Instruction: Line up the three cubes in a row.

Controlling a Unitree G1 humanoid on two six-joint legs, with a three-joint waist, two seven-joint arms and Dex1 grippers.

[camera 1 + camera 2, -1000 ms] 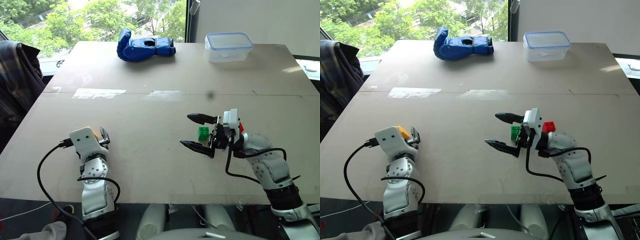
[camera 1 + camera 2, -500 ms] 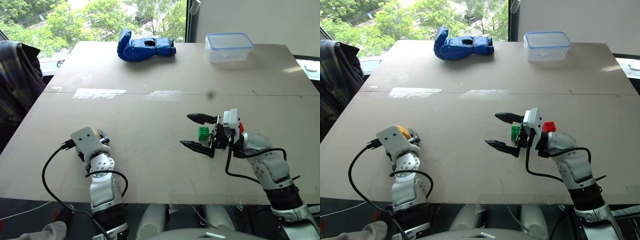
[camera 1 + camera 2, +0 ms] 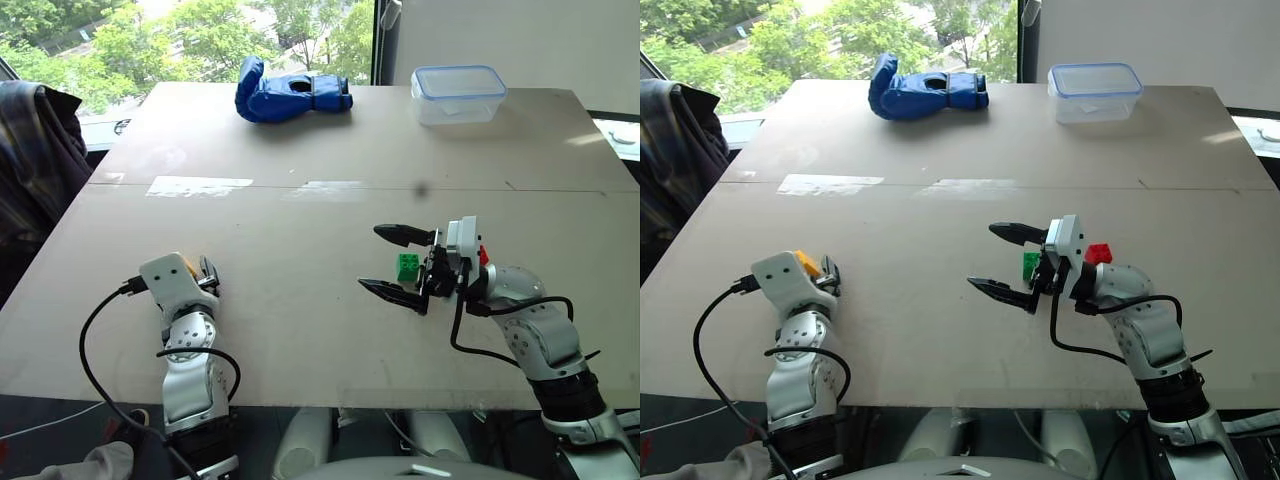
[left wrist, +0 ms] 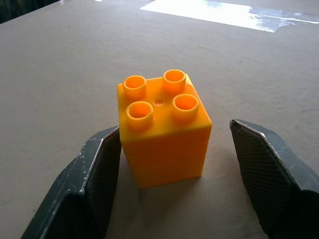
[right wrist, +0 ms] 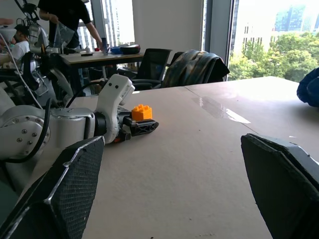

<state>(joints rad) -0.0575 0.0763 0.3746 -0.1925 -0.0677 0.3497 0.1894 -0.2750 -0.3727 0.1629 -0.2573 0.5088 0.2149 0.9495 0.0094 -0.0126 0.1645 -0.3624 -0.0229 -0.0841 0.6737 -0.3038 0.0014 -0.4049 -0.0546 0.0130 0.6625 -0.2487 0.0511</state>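
Yellow cube (image 4: 163, 130) stands studs up on the table (image 3: 300, 140), between the two fingers of the left gripper (image 4: 169, 174) near the table's front left. One finger (image 4: 99, 169) is at or very close to the cube's side, while the other (image 4: 264, 174) stands off it with a clear gap, so the jaws are partly apart and not clamped on it. Green cube (image 3: 406, 266) sits on the table toward the right, just behind the right gripper (image 3: 396, 264), seen between its two black fingers, which are spread wide and hold nothing. Red cube (image 3: 1098, 253) lies just beside the green one, on the far side of the right wrist, partly hidden by it. The green and red cubes are well apart from the yellow one. At the table's far edge lie a glove (image 3: 288, 95) and a box (image 3: 456, 93).
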